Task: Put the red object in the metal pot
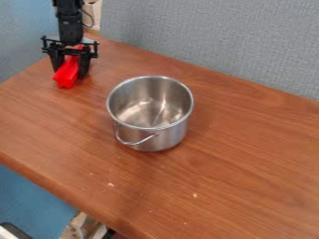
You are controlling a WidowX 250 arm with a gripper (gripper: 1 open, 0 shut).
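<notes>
The red object [69,74] is a flat bright red block lying on the wooden table at the far left. My gripper [69,63] has come straight down over it, with one black finger on each side of the block. At this size it is unclear whether the fingers press on the block. The metal pot [149,113] is shiny, round and empty. It stands upright near the table's middle, to the right of and nearer than the gripper, with its wire handle hanging at the front.
The wooden table [237,159] runs to a front edge at the lower left. A blue-grey wall [225,37] stands close behind the gripper and along the far edge.
</notes>
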